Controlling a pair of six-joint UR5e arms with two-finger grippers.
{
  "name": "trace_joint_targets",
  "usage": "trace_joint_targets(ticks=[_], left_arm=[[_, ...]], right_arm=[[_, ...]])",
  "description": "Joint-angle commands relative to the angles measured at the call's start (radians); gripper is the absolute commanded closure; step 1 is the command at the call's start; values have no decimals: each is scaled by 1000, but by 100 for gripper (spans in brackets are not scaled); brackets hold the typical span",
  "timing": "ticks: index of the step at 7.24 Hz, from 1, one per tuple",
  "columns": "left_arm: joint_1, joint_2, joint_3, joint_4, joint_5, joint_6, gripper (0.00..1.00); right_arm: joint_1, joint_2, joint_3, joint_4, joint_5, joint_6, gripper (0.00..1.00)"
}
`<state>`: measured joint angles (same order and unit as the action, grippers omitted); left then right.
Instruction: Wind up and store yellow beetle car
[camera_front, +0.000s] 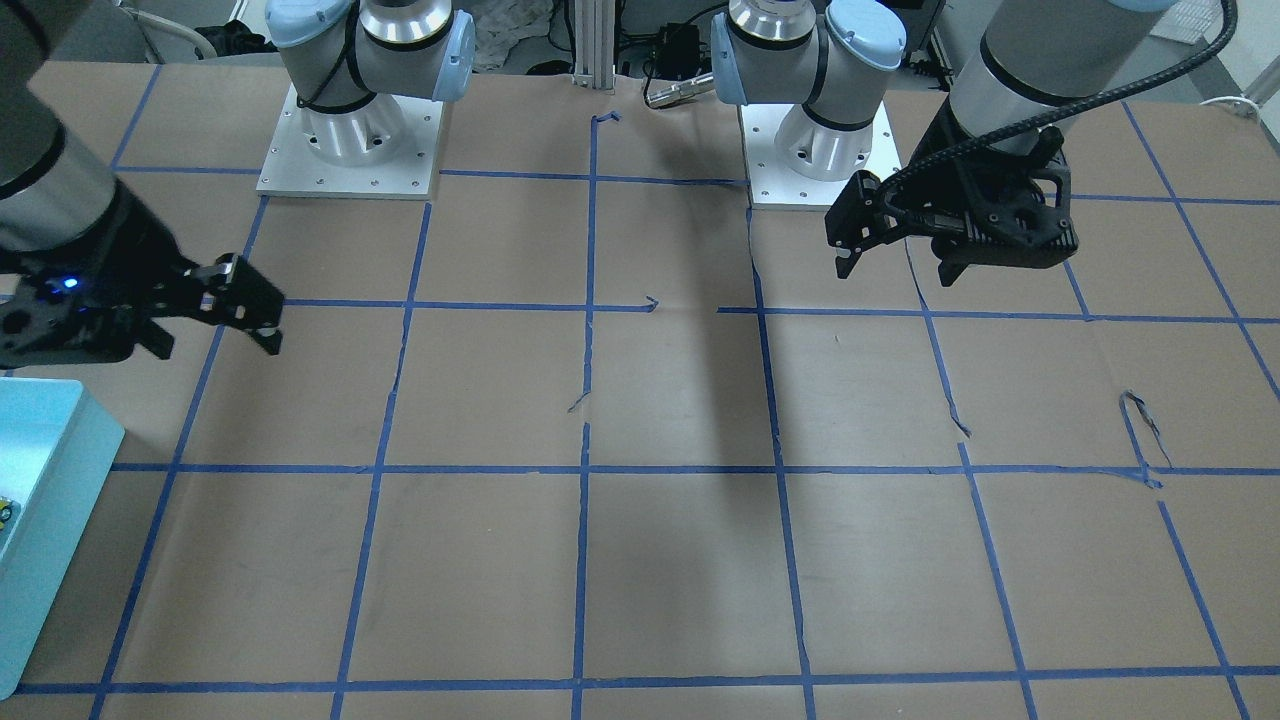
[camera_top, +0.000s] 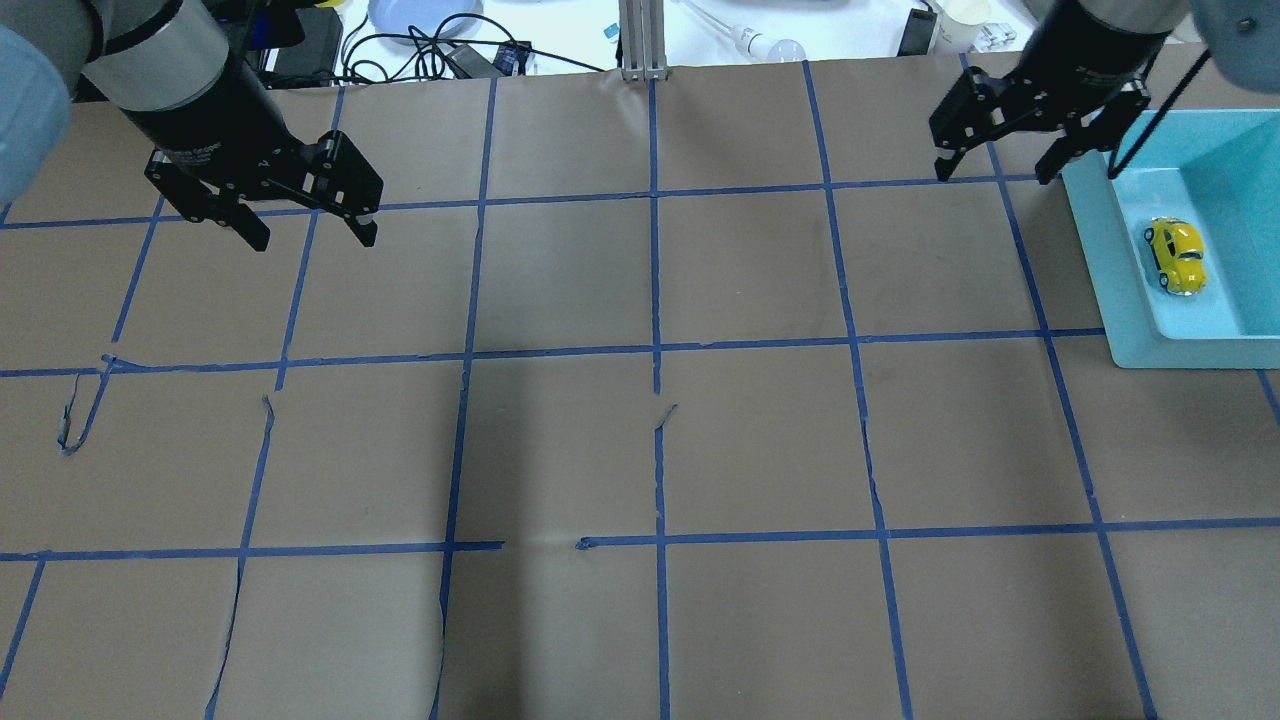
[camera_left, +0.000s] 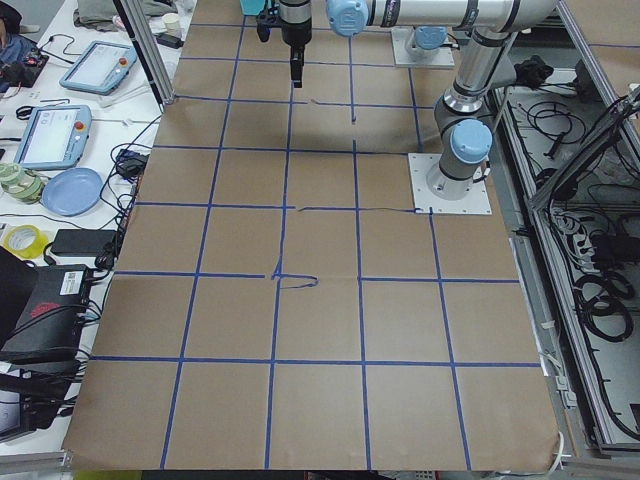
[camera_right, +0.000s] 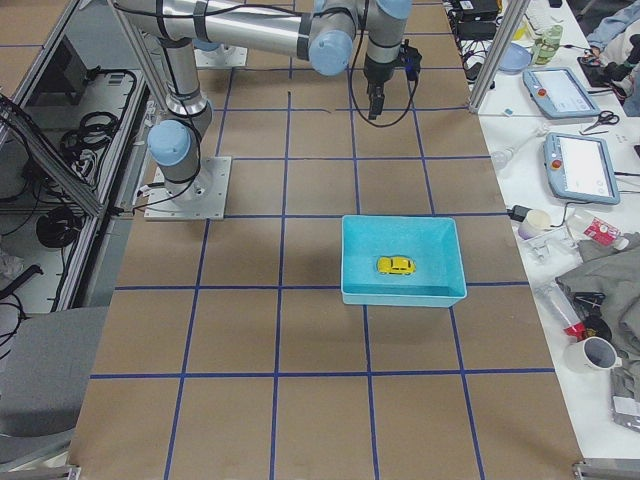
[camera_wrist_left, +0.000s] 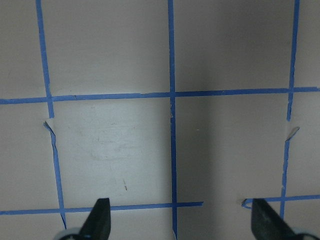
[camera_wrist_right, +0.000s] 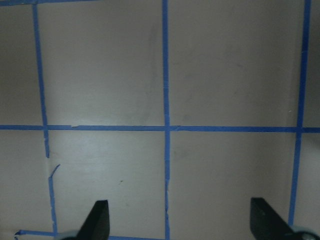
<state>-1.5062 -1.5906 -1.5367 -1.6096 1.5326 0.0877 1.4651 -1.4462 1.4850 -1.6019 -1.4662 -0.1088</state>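
In the teal bin (camera_top: 1130, 352) at the table's (camera_top: 650, 450) right end, the car (camera_top: 1175, 256) sits on its wheels on the bin's floor, nearer the wall that faces the table's middle. Nothing touches it. The right-side view shows the whole bin, and the car is the only thing in it. The bin is open-topped and has no lid in sight.

Judged from this, the storing step looks done: the car is in the bin and free of both arms. Whether it was wound up cannot be told from these pictures, since no key or spring state shows. If the winding is done too, little or nothing is left beyond parking the arms.

The right fingers (camera_top: 944, 165) hang spread and empty above the table, just beside the bin's far corner and outside its rim. The left fingers (camera_top: 252, 230) hang spread and empty as well, over the far left of the table, well apart from bin and car. Both wrist views show only taped paper between the fingertips.
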Motion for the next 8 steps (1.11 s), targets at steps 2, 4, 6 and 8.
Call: trace_joint_targets(ticks=[2, 4, 6, 8], left_arm=[[1, 1, 0, 0, 0, 0, 0], [0, 0, 3, 0, 0, -2, 0], [1, 0, 3, 0, 4, 1, 0], [1, 0, 6, 2, 15, 0, 0]], right_arm=[[98, -88, 14, 13, -66, 54, 0], [90, -79, 26, -1, -69, -19, 4], [86, -76, 58, -15, -69, -15, 2], [84, -79, 80, -57, -69, -12, 1]])
